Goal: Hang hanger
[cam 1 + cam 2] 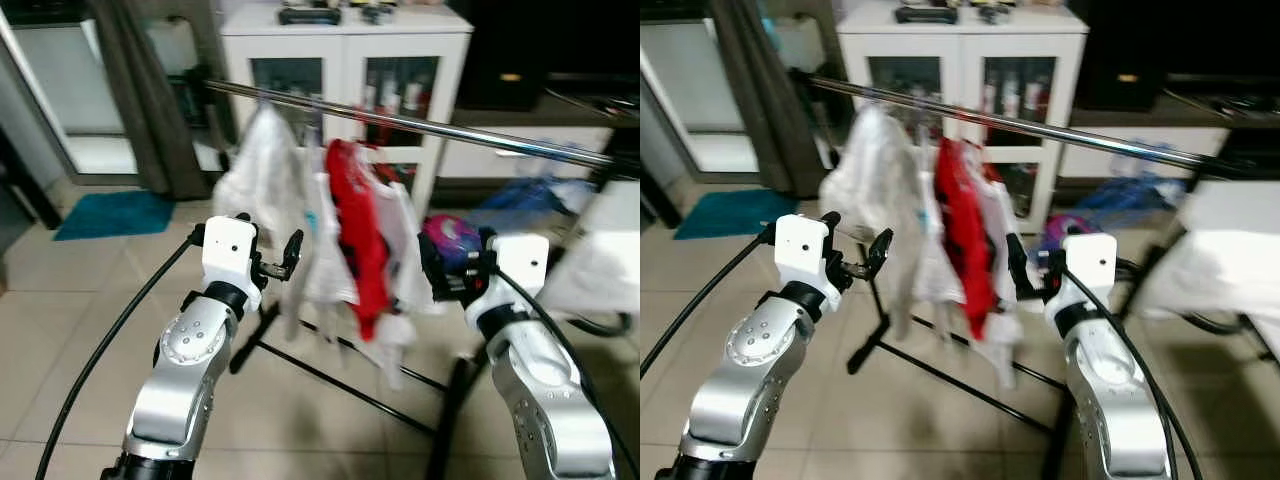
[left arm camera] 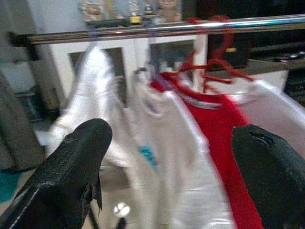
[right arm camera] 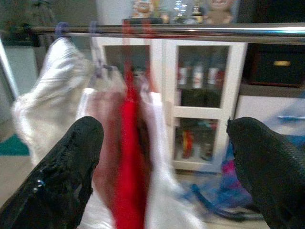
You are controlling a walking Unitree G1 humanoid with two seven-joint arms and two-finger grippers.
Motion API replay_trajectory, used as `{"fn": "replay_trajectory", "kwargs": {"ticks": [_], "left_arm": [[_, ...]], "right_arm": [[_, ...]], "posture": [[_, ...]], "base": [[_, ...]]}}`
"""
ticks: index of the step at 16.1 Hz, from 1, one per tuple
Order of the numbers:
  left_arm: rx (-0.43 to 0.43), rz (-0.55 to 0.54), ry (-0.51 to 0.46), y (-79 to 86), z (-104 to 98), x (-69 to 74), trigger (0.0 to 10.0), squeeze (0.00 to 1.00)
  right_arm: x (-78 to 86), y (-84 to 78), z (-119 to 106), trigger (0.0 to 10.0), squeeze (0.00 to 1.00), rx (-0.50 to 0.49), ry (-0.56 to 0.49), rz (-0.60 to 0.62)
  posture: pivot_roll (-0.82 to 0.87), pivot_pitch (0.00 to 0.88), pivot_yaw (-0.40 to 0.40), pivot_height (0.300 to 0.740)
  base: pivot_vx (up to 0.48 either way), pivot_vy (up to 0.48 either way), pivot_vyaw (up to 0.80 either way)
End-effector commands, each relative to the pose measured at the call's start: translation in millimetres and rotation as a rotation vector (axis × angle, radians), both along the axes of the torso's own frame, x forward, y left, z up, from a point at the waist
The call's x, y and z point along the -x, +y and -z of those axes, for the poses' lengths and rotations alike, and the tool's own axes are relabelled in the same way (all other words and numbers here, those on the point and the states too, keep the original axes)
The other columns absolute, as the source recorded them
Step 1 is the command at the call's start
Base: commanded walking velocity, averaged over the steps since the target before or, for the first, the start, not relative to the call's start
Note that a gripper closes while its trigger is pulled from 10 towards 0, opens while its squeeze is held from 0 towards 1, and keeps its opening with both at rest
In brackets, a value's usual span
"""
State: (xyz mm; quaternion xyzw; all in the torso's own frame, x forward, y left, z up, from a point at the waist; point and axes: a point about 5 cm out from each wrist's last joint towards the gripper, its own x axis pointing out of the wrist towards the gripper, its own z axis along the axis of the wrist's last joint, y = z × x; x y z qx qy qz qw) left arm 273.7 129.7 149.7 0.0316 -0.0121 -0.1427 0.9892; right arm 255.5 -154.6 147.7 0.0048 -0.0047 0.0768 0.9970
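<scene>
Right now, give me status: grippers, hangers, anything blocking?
Left gripper open, empty. Right gripper open, empty. Clothes on hangers on the rail. Nothing between grippers and rail.

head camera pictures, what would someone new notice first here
The red shirt stands out, hanging among white clothes on a shiny metal rail that crosses the room. Both grippers are raised with fingers open, the left gripper left of the clothes and the right gripper right of them. Behind stands a white glass-door cabinet.
</scene>
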Motion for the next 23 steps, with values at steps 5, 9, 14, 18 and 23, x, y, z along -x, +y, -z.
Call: {"fn": "replay_trajectory", "kwargs": {"ticks": [5,9,14,18,23], "left_arm": [[-0.010,-0.017,-0.010,6.8,-4,1.2,10.0,0.77],[-0.020,-0.005,-0.014,6.3,-5,1.7,10.0,0.77],[-0.057,0.148,-0.030,-3.8,-10,5.3,10.0,0.53],[-0.074,0.417,0.058,-10.1,-6,18.9,10.0,0.00],[-0.141,0.456,0.106,-10.1,1,19.4,10.0,0.00]], "right_arm": [[-3.2,4.3,-3,10.0,0.00,0.008,0.001,-0.021],[-10.1,2.9,-5,10.0,0.00,0.017,-0.003,-0.015],[-29.2,-1.0,-14,10.0,0.00,0.010,0.018,-0.055],[-59.8,-7.5,-28,10.0,0.00,0.051,0.032,-0.139],[-100.0,-2.4,-31,10.0,0.00,0.109,0.077,-0.137]], "posture": [[0.03,0.021,0.009,0.740],[0.03,0.017,0.008,0.740],[0.03,0.017,0.014,0.740],[0.03,0.010,0.017,0.740],[0.04,0.000,0.015,0.740]], "base": [[0.325,0.000,0.00],[0.325,0.000,0.00],[0.063,0.000,0.00],[0.000,0.000,0.00],[0.000,0.000,0.00]]}}
